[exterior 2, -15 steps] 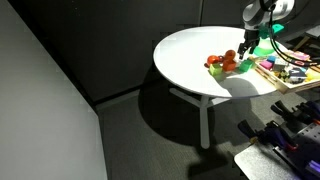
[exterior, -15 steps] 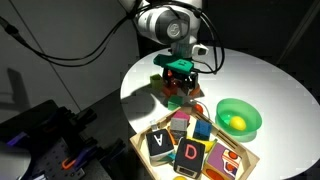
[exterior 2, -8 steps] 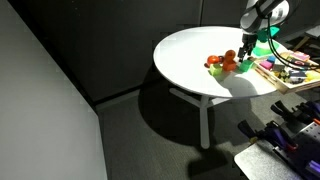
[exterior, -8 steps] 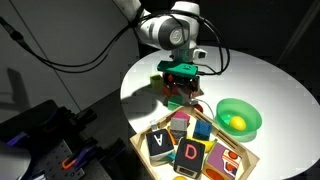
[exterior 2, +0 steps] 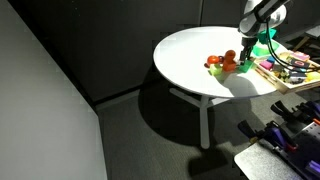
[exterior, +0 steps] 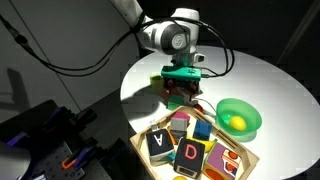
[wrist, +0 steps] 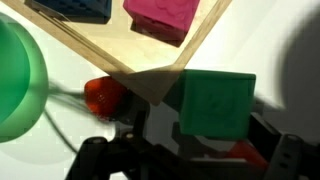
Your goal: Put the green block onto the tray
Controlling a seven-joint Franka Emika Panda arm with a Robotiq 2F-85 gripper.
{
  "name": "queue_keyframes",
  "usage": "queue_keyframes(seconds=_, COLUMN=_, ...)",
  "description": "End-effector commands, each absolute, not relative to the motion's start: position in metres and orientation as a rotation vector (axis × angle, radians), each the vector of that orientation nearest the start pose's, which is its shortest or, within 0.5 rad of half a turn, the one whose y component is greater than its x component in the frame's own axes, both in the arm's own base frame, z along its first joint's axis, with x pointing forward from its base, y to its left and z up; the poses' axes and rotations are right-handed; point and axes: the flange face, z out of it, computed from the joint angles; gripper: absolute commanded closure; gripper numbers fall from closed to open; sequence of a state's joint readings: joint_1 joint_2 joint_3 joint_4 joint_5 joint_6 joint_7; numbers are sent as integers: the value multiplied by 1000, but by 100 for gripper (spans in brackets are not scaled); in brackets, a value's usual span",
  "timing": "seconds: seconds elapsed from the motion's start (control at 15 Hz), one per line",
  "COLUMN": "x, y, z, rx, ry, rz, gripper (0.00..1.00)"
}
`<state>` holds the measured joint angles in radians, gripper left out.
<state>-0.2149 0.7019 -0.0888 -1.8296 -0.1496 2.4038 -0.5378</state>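
My gripper (exterior: 183, 80) is open above the green block (exterior: 182, 71) on the white round table, just behind the wooden tray (exterior: 243, 152). In the wrist view the green block (wrist: 215, 100) sits between the dark fingers (wrist: 200, 142), with the tray's bare corner (wrist: 120, 45) just ahead of it. In an exterior view the gripper (exterior 2: 250, 42) hangs over the table's far side near the tray (exterior 2: 282, 73).
The tray holds several coloured letter blocks (exterior: 190, 152). A green bowl (exterior: 238, 118) with a yellow thing inside stands beside the tray. Red and orange toy pieces (exterior 2: 224, 63) lie under the gripper; a red one (wrist: 103, 95) shows in the wrist view.
The arm has shifted slightly toward the tray with the gripper still open. Nothing else has moved.
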Motion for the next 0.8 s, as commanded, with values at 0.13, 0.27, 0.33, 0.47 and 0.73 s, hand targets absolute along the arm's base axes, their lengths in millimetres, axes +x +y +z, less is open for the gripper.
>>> queue_keyframes(seconds=0.13, x=605, y=-188, z=132, rx=-3128, ry=-679, rz=326, gripper=0)
queue_keyframes(seconds=0.27, x=605, y=-187, z=129, rx=-3129, ry=-672, rz=330, gripper=0)
queue_keyframes(seconds=0.33, x=605, y=-187, z=128, rx=-3131, ry=-657, rz=331, gripper=17)
queue_keyframes(seconds=0.47, x=606, y=-187, z=128, rx=-3135, ry=-623, rz=345, gripper=34)
queue_keyframes(seconds=0.73, x=606, y=-189, z=140, rx=-3152, ry=-521, rz=366, gripper=66)
